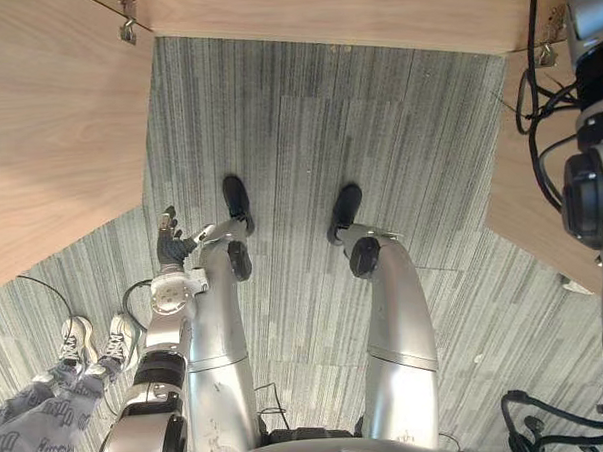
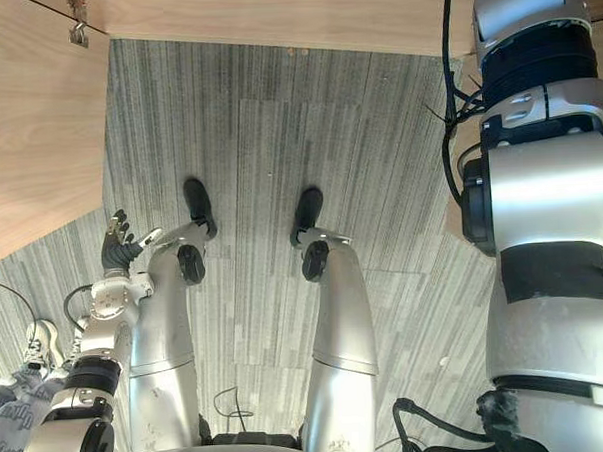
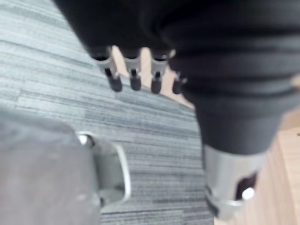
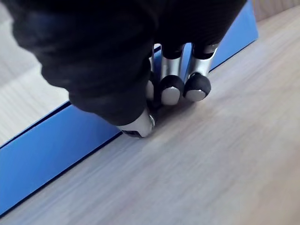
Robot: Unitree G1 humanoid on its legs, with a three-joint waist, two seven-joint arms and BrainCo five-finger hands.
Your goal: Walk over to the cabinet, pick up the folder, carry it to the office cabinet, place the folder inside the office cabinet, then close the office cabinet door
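R hand point(image 4: 108, 61) is bearing down on the blue folder point(image 4: 47, 154), which is lying flat on the wooden tabletop point(image 4: 211, 164) at the right, apparently to pry up its edge for pickup. Fingers point(image 4: 171, 91) are curling, pressed together, over that edge, tips touching the wood and thumb sitting beside them, so prob. pinching the rim. L hand point(image 1: 169, 242) is hanging idle at the left, fingers relaxed.

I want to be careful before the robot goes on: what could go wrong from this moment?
The right hand meets the blue folder just at its edge, flat on the wooden surface; it could slip when lifted. A person's shoes stand close to the hanging left hand; a turn might strike them. Wooden panels stand near on both sides, so the carried folder may bump one.
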